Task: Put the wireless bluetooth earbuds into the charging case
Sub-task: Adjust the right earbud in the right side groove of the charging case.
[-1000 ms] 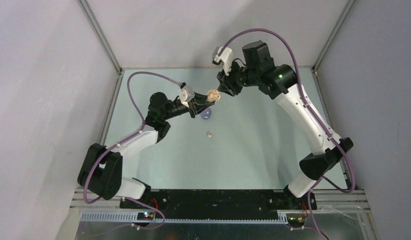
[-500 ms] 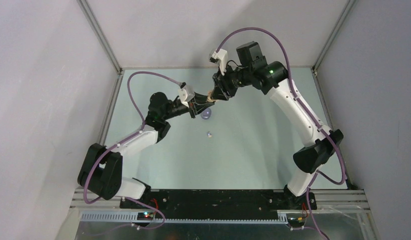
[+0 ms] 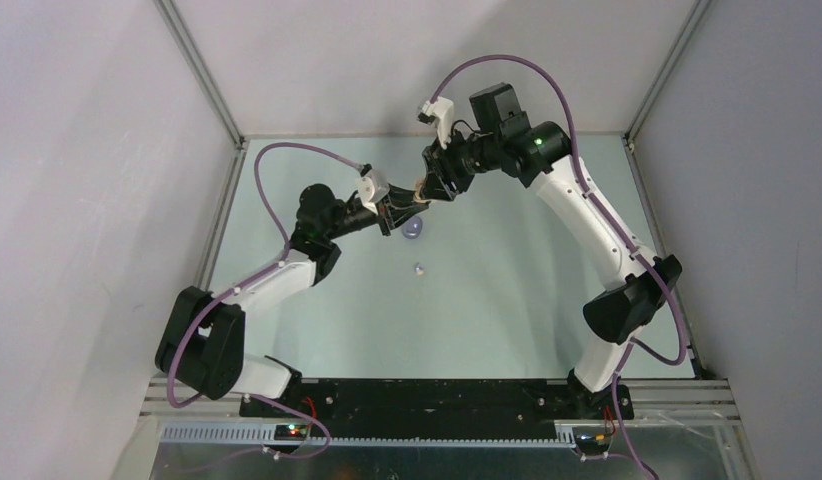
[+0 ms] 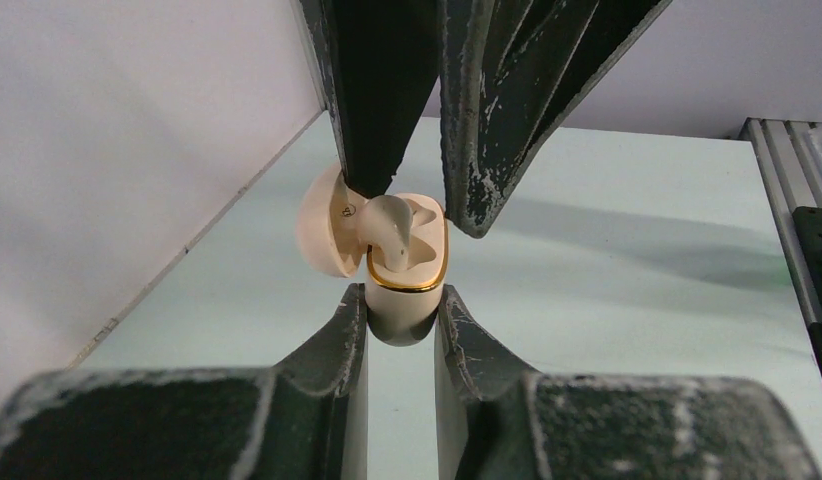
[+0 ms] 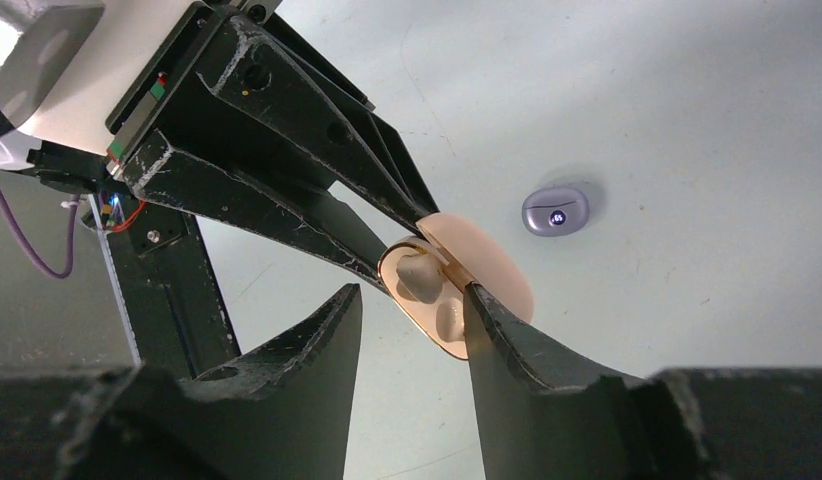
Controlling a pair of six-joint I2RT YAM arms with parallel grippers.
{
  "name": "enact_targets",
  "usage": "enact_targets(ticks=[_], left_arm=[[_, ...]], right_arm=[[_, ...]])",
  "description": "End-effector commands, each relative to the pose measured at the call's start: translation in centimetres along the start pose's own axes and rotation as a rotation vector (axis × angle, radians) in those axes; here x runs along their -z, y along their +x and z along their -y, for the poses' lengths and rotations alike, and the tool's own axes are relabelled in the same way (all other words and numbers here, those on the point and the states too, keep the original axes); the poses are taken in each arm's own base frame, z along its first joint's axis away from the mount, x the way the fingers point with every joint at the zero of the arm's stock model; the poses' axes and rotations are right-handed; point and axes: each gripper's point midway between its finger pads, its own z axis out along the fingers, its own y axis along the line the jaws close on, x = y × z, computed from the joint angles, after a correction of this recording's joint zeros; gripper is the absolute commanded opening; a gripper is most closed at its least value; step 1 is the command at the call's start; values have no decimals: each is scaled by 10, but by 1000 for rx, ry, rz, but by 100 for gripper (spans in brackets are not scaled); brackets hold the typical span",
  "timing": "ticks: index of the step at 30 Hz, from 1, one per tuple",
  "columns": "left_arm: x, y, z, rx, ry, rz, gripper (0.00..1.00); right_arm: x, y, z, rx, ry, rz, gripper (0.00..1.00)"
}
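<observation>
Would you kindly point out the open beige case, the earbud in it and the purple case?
beige case (image 4: 400, 305): left wrist view, body below the gold rim.
earbud (image 4: 388, 220): left wrist view, its rounded head.
purple case (image 5: 555, 211): right wrist view, middle of its front.

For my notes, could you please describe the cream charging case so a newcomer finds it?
Over the table, find the left gripper. It clamps the cream charging case: lid open, gold-rimmed, unlike the closed purple case lying below.
</observation>
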Motion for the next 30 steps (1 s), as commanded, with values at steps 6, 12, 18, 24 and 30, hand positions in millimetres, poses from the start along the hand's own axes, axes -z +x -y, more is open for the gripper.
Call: enact_targets(ticks=[6,12,18,24,30], left_arm=[[-6,-30,-1,-68,22,63,0],[-5,-31,-3,-71,12,61,0],[-6,-29,-4,-71,9,56,0],[-6,-26,-6,-65,1,49,0],[-7,-22,-7,-54,-8,39,0]], right_arm=[[0,-20,3,32,19,52,46],[-3,-21,-4,48,-12,56,39],[1,-24,-5,63,-11,65,22],[15,-32,-8,88,16,90,0],[30,-41,-14,104,33,119,0]])
